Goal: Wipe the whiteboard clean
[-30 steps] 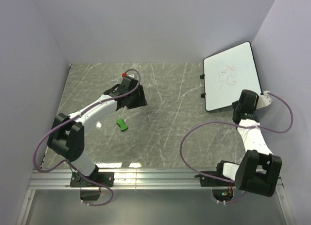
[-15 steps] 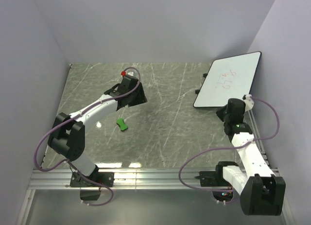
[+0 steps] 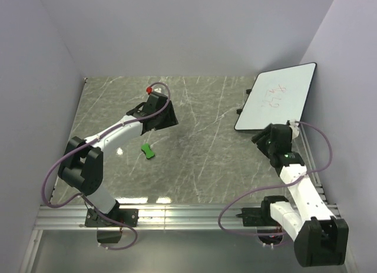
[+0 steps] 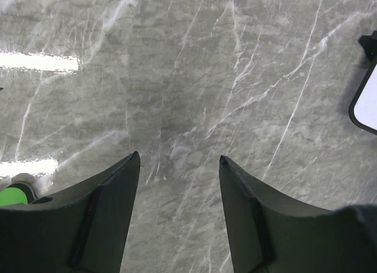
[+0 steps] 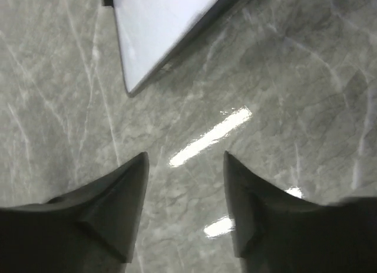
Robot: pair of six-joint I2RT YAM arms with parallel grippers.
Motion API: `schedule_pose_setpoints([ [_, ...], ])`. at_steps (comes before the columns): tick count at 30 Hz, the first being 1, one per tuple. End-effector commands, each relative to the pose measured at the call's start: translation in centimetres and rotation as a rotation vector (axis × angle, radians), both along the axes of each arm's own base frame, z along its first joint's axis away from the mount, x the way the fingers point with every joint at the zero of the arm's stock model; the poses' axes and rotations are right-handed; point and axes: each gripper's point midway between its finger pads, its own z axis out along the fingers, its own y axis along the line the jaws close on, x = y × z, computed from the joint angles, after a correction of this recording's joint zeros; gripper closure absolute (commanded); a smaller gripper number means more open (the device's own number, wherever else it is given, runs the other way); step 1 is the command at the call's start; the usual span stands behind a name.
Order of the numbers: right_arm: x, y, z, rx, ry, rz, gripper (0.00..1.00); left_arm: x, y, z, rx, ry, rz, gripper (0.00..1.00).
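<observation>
Now that the right end effector (image 5: 185,157) has backed off the turned whiteboard (image 3: 275,97) at upper right, wide and empty, erasing has not begun; the left end effector (image 4: 179,158) gapes too.

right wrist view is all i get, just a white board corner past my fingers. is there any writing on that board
Observer: Yes. The top view shows red scribbles near the middle of the whiteboard.
Operator: ok where's the eraser
Observer: A small green eraser lies on the left half of the table, far from the board and close to the left arm.
Operator: is the left gripper holding it
Observer: No. The left gripper is open and empty, and only a bit of the eraser shows at the left edge of its wrist view.
</observation>
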Motion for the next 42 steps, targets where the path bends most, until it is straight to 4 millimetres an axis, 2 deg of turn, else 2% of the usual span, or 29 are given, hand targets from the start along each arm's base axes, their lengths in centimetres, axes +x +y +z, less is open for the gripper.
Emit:
schedule_pose_setpoints([
  [1, 0.6, 0.5, 6.8, -0.008, -0.147, 0.043, 0.16, 0.6, 0.1, 1.9, -0.018, -0.060, 0.022, 0.36],
  [3, 0.3, 0.5, 9.0, -0.019, -0.176, 0.048, 0.13, 0.6, 0.1, 2.2, -0.020, -0.068, 0.024, 0.33],
  [4, -0.1, -0.1, 11.3, -0.044, -0.197, 0.028, 0.12, 0.6, 0.2, 2.3, -0.021, -0.071, 0.027, 0.32],
  [6, -0.5, -0.9, 13.5, -0.082, -0.223, 0.001, 0.12, 0.6, 0.1, 2.3, -0.026, -0.071, 0.027, 0.31],
  [7, -0.8, -1.8, 15.7, -0.115, -0.243, -0.036, 0.12, 0.6, 0.0, 2.5, -0.034, -0.077, 0.027, 0.31],
  [9, -1.2, -3.5, 17.4, -0.174, -0.240, -0.105, 0.13, 0.5, -0.1, 2.4, -0.041, -0.074, 0.021, 0.31],
  [10, -1.5, -5.2, 18.6, -0.233, -0.226, -0.186, 0.15, 0.5, -0.2, 2.4, -0.046, -0.074, 0.021, 0.31],
  [12, -1.3, -6.9, 19.6, -0.305, -0.216, -0.240, 0.15, 0.5, -0.3, 2.4, -0.056, -0.079, 0.020, 0.31],
  [15, 0.6, -9.1, 21.4, -0.368, -0.194, -0.329, 0.16, 0.5, -0.5, 2.4, -0.070, -0.087, 0.015, 0.31],
  [16, 0.8, -10.5, 21.7, -0.371, -0.184, -0.381, 0.16, 0.5, -0.5, 2.4, -0.074, -0.087, 0.016, 0.31],
  [18, 2.4, -11.5, 21.6, -0.320, -0.169, -0.423, 0.17, 0.5, -0.5, 2.5, -0.078, -0.090, 0.018, 0.31],
  [19, 2.5, -13.6, 21.3, -0.294, -0.153, -0.482, 0.18, 0.5, -0.5, 2.5, -0.081, -0.088, 0.018, 0.31],
  [20, 3.9, -13.6, 20.0, -0.236, -0.122, -0.470, 0.18, 0.5, -0.5, 2.8, -0.087, -0.099, 0.016, 0.30],
  [21, 4.5, -14.4, 20.4, -0.220, -0.122, -0.493, 0.19, 0.4, -0.6, 2.9, -0.090, -0.099, 0.013, 0.30],
  [26, 6.9, -18.2, 18.4, -0.208, -0.032, -0.551, 0.20, -0.2, -0.4, 3.5, -0.096, -0.106, -0.003, 0.28],
  [28, 8.1, -18.6, 17.2, -0.189, -0.025, -0.524, 0.20, -0.5, -0.1, 3.8, -0.090, -0.115, -0.002, 0.28],
  [32, 9.6, -19.0, 16.4, -0.192, -0.070, -0.459, 0.21, -0.7, 0.4, 3.7, -0.078, -0.125, 0.009, 0.27],
  [36, 10.0, -19.4, 15.0, -0.187, -0.053, -0.455, 0.21, -0.6, 0.4, 3.2, -0.071, -0.120, 0.011, 0.27],
  [42, 12.1, -18.1, 13.5, -0.107, -0.148, -0.362, 0.21, -0.3, 0.3, 2.3, -0.067, -0.116, 0.013, 0.28],
])
